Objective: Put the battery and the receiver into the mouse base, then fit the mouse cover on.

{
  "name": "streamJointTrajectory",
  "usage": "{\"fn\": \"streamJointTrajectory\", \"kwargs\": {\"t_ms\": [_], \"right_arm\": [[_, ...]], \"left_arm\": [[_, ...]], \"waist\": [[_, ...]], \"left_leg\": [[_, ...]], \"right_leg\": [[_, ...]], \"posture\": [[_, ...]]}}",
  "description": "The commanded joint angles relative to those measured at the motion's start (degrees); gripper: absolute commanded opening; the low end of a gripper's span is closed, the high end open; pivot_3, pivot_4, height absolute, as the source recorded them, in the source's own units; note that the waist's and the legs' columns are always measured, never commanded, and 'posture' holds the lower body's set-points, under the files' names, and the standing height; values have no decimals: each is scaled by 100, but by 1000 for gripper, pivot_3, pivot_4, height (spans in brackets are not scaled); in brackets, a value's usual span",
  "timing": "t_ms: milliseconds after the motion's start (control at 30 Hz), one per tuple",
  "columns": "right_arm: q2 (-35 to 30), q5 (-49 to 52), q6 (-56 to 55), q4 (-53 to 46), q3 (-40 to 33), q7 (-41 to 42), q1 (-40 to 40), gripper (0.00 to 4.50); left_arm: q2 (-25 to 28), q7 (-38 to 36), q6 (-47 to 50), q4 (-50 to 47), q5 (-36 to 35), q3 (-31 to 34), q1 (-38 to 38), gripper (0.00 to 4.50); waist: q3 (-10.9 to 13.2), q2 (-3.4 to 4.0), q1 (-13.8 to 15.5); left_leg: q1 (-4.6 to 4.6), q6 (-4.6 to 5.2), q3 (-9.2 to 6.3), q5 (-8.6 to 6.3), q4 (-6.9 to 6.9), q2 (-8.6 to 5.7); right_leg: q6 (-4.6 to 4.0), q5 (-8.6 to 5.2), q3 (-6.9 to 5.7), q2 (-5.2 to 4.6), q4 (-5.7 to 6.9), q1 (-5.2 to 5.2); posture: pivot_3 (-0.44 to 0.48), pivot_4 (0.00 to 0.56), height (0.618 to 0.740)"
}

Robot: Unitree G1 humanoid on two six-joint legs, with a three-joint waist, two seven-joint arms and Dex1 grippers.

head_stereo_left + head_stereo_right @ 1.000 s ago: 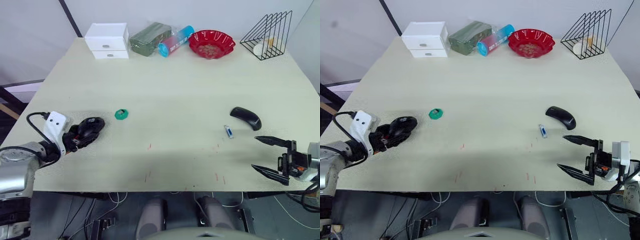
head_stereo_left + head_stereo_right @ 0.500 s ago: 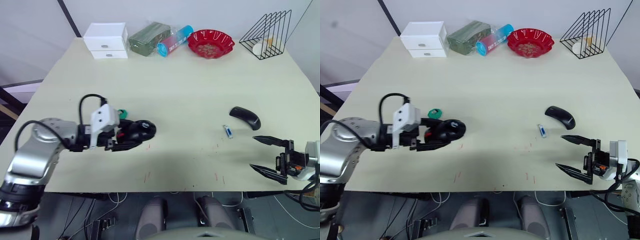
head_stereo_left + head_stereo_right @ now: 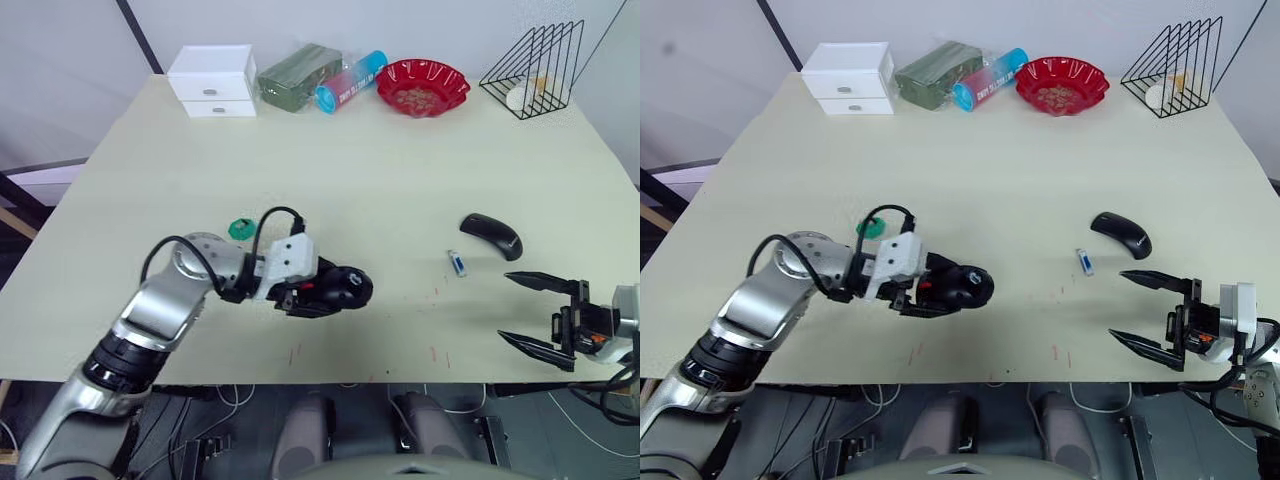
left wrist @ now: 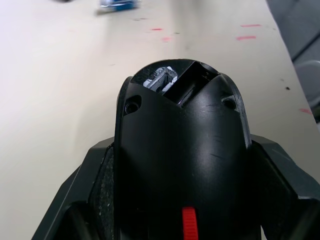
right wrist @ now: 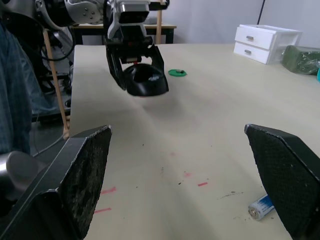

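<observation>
My left gripper (image 3: pixel 325 295) has its two black fingers closed around the mouse base (image 3: pixel 347 287), which is near the middle of the table (image 3: pixel 350 170), towards the near edge. Through the left wrist camera I see the base (image 4: pixel 182 150) from behind, its open compartment facing away and a small red part at the near end, with a finger pressed to each side. The base is held above the tabletop. My right gripper (image 3: pixel 537 314) hangs at the near right edge of the table with its fingers spread wide and nothing between them. The battery (image 3: pixel 457 263) lies flat on the table, to the right of the base and well apart from it, far of my right gripper; the right wrist camera picks it up beside one finger pad (image 5: pixel 260 206). The mouse cover (image 3: pixel 492 235) lies just beyond the battery, to its far right, close but not touching. A green disc (image 3: pixel 241 228) sits on the table just left and far of my left wrist. Along the far edge I see a white drawer box (image 3: pixel 213 80), a red bowl (image 3: pixel 423 87) and a black wire rack (image 3: pixel 535 68).
</observation>
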Motion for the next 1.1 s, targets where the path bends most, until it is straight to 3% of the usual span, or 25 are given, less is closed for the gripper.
{"fn": "streamJointTrajectory", "kwargs": {"t_ms": [33,333,600,767,900,1100], "right_arm": [[20,60,-70,-232,-14,-40,-21,4500],[23,56,-63,-319,24,-139,-32,4500],[3,-28,131,-412,9,-528,19,4500],[-3,-441,409,-480,79,-1355,43,4500],[81,-851,956,-734,82,-2561,69,4500],[594,-1318,2043,-1908,564,-4377,211,4500]], "left_arm": [[-190,109,-141,123,297,-199,-194,2920],[-864,366,-333,777,984,-752,-419,2920],[-992,258,-545,1126,1233,-837,-477,2920],[-1006,183,-626,1218,1300,-892,-502,2920],[-1072,171,-576,1273,1336,-937,-519,2920],[-1108,132,-524,1354,1374,-957,-554,2920]], "waist": [[0,0,1],[-1,1,26],[-1,3,48],[-2,3,56],[-3,5,69],[-7,9,94]], "left_leg": [[0,0,0,0,1,0],[-3,1,-5,0,7,-1],[-2,1,-4,0,8,-1],[-2,1,-4,0,8,0],[-2,1,-3,0,8,-1],[-4,1,-3,0,9,-1]], "right_leg": [[0,0,0,0,0,0],[1,0,1,1,0,0],[0,1,1,3,3,0],[0,0,1,2,3,0],[0,0,2,2,3,0],[0,0,1,2,2,0]], "posture": [[0,150,740],[0,150,740],[0,150,740],[0,150,740],[0,150,740],[0,150,740]]}}
